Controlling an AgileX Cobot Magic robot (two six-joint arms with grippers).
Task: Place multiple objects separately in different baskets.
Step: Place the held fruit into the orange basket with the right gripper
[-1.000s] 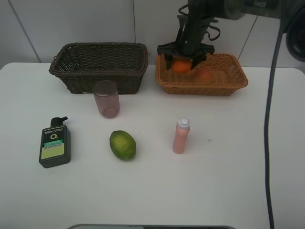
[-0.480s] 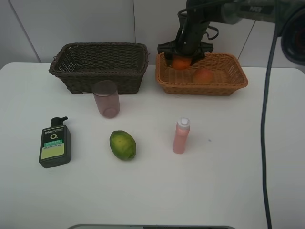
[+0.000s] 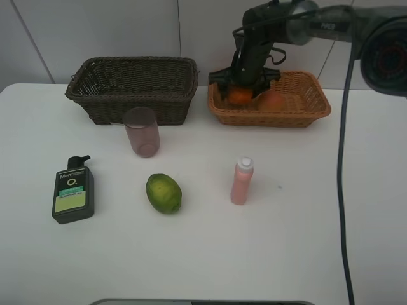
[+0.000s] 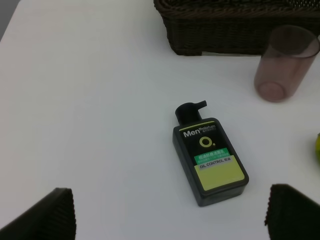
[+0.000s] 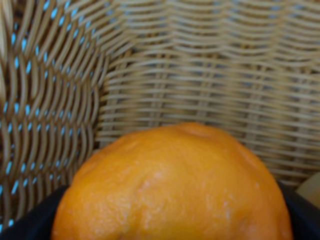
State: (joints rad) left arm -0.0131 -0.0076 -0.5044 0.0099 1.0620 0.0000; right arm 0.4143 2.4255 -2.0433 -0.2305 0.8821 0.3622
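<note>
Orange (image 5: 170, 185) cut off between right fingers (image 5: 302, 222), lime (image 4: 318, 148) barely showing

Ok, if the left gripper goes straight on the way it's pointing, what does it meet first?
Likely the dark green pump bottle lying on the table, ahead of the open left gripper; depth is unclear, so bare table might come first.

High view overlooks table (image 3: 286, 241); right wrist close above orange (image 5: 172, 185)

Smooth white tabletop (image 3: 305, 248) fills the scene, pale tiled wall (image 3: 95, 32) at the far side, grey strip (image 3: 203, 302) nearest.
</note>
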